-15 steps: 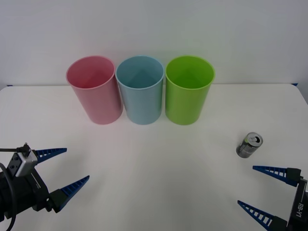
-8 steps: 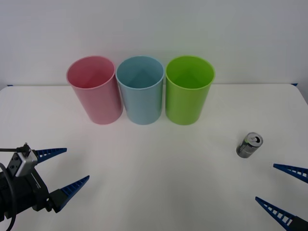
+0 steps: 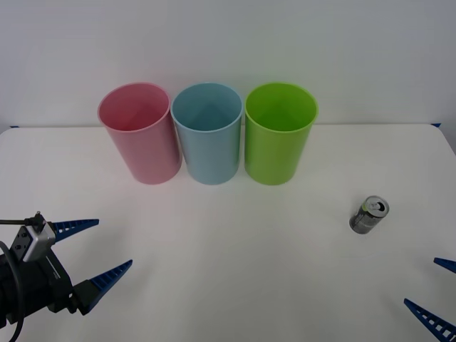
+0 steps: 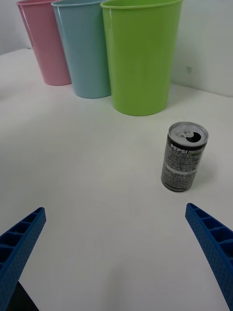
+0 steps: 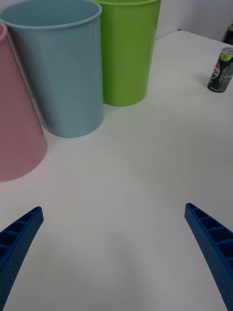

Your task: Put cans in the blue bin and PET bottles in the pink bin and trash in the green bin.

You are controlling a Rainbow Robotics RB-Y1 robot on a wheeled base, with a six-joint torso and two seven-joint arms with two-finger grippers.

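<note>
Right gripper (image 3: 440, 296) pulled back toward near-right table corner, fingers spread, empty; left gripper (image 3: 87, 251) parked open, near-left.
Can (image 3: 369, 215) upright on table (image 3: 235, 249), well apart from blue bin (image 3: 208, 135). Re-approach straddling can squarely; open surface between, table's right edge close.

The right gripper (image 3: 442, 292) is drawn back toward the front table edge, its spread fingers now well apart from the can (image 3: 369, 215) ahead of it.
</note>
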